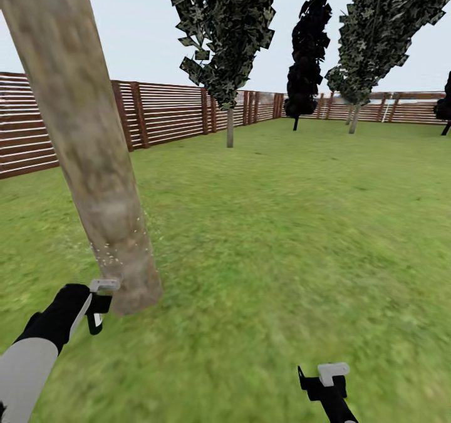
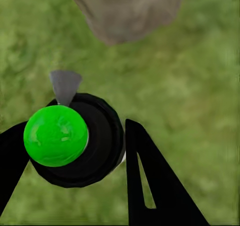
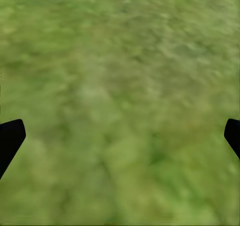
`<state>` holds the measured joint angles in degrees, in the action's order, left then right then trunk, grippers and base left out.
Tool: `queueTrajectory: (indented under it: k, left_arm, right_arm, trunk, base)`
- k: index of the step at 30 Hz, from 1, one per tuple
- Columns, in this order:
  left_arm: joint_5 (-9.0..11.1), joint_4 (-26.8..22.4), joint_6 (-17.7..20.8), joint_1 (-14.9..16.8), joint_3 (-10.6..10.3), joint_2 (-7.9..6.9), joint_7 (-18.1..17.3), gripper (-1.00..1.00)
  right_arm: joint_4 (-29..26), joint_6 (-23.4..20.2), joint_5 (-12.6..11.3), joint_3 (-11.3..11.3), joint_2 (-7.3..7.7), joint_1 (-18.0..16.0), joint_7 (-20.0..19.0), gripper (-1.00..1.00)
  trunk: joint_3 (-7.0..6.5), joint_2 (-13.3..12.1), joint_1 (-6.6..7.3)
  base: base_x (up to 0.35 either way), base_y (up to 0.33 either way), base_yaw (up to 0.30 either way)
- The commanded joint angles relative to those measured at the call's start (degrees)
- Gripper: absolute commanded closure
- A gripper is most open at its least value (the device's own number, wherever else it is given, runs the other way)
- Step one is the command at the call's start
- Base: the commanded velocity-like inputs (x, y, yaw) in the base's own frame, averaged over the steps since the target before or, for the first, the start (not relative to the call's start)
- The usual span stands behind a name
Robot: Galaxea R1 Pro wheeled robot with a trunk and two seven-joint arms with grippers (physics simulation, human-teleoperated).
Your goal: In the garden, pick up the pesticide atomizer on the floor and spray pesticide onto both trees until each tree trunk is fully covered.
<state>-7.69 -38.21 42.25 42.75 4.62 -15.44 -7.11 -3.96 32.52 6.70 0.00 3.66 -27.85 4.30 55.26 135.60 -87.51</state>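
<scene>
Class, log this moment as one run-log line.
left gripper: shut on black green-capped atomizer | white specks on pale grey-brown trunk | right gripper: open over grass

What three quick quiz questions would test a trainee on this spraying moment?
1. True or false: the left gripper is shut on the atomizer.
2. The white specks sit on: A) the fence, B) the near tree trunk, C) the right gripper.
3. What lies under the right gripper's spread fingers?

Key: 1 true. 2 B. 3 grass.
</scene>
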Motion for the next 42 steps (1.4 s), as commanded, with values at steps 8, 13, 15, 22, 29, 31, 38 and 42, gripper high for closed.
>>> queueTrajectory:
  k: [8,13,15,22,29,31,38,42]
  left_arm:
    - [-0.45,0.5,0.22,0.05,0.65,-0.01,1.64,1.0]
    - [-0.39,0.57,0.29,0.05,1.15,0.15,3.13,1.0]
    - [-0.46,0.82,0.28,0.05,1.62,-0.08,3.15,1.0]
    - [-0.47,3.12,-0.07,0.05,2.49,-0.15,3.15,1.0]
    - [-0.44,3.15,-1.37,0.05,2.5,0.26,4.07,1.0]
    - [-0.41,3.09,-1.38,0.05,2.5,0.32,4.11,1.0]
    - [-0.27,1.7,-1.29,0.13,2.67,0.41,4.8,1.0]
    - [-0.35,-4.66,-0.46,0.21,2.6,0.07,4.69,1.0]
  right_arm:
    - [0.04,0.09,0.6,-0.03,0.0,-0.02,0.45,-1.0]
    - [0.03,0.09,0.6,0.0,-0.06,-0.02,0.45,-1.0]
    - [0.06,0.09,0.6,0.0,-0.06,-0.02,0.45,-1.0]
    - [0.02,0.09,0.6,-0.05,0.01,-0.02,0.45,-1.0]
    - [0.07,0.09,0.63,-0.05,0.06,-0.02,0.45,-1.0]
    - [0.04,0.09,0.6,-0.08,0.03,-0.02,0.45,-1.0]
    - [0.03,0.09,0.6,-0.02,0.03,-0.02,0.45,-1.0]
    - [0.05,0.09,0.6,-0.08,0.03,-0.02,0.45,-1.0]
  trunk:
    - [0.05,0.02,0.01]
    - [0.05,0.02,0.01]
    - [0.05,0.02,0.01]
    - [0.05,0.02,0.01]
    - [0.05,0.02,0.01]
    - [0.05,0.02,0.01]
    - [0.05,0.02,0.01]
    - [0.05,0.02,0.01]
  base:
    - [0.115,-0.249,0.041]
    - [0.217,-0.21,0.242]
    - [0.218,-0.21,0.277]
    - [0.215,-0.21,0.196]
    - [0.129,-0.246,0.003]
    - [0.088,-0.263,0.014]
    - [-0.018,-0.192,0.223]
    - [-0.003,-0.005,0.028]
